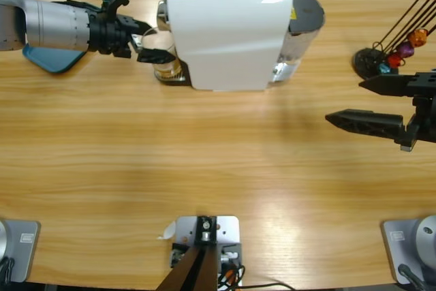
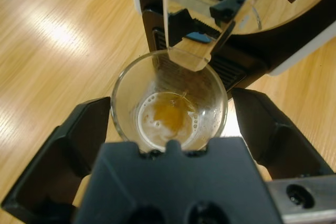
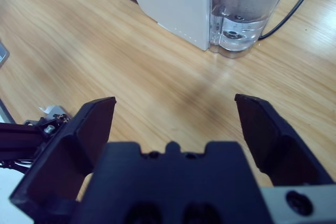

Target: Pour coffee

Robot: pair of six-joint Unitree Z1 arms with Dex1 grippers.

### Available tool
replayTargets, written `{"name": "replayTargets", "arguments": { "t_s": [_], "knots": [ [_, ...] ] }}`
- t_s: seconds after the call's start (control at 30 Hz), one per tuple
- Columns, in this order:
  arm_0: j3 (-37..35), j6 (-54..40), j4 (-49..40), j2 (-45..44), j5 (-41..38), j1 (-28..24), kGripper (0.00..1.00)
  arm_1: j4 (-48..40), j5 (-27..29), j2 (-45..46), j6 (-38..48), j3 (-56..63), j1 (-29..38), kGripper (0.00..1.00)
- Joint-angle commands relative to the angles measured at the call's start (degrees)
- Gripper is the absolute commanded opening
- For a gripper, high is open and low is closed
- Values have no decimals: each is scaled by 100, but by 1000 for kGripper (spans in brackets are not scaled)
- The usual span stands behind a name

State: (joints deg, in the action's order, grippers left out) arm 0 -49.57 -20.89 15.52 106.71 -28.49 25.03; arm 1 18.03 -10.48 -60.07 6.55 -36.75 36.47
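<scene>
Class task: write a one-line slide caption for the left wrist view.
Left tool open around a clear glass holding a little amber coffee under the machine's spout.

The tabletop (image 1: 218,168) is light wood with a fine grain, smooth and slightly shiny where the light falls. The coffee machine (image 1: 228,32) has a smooth white plastic body, rather glossy, and a polished metal spout (image 2: 189,30) that mirrors its surroundings. Its water tank (image 3: 244,14) is clear plastic. The glass (image 2: 169,103) is transparent and smooth, with a thin layer of amber coffee (image 2: 170,113) and pale foam. The left pincer (image 2: 169,129) and right pincer (image 3: 176,124) are matt black plastic. The arm (image 1: 58,25) on the left is brushed silver-grey metal.
</scene>
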Motion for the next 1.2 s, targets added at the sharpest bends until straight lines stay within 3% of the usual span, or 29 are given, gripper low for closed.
{"name": "replayTargets", "arguments": {
  "t_s": [0.03,0.2,0.37,0.53,0.63,0.83,1.2],
  "knots": [
    [-53,-76,65,333,-113,33,978,-36,-104,-129,75,177,53,1000],
    [-44,-82,56,333,-101,37,806,-54,-121,-163,75,183,53,1000],
    [16,-85,56,321,-87,28,473,-62,-112,-154,75,186,53,1000],
    [28,-84,48,316,-23,19,423,-54,-112,-131,75,186,53,1000],
    [56,-82,41,302,40,12,301,-54,-112,-135,75,186,53,1000],
    [207,-34,30,24,267,-63,301,-54,-104,-128,75,186,53,1000],
    [369,407,-133,-1068,318,-1007,301,-80,-95,-94,75,204,53,1000]
  ]
}}
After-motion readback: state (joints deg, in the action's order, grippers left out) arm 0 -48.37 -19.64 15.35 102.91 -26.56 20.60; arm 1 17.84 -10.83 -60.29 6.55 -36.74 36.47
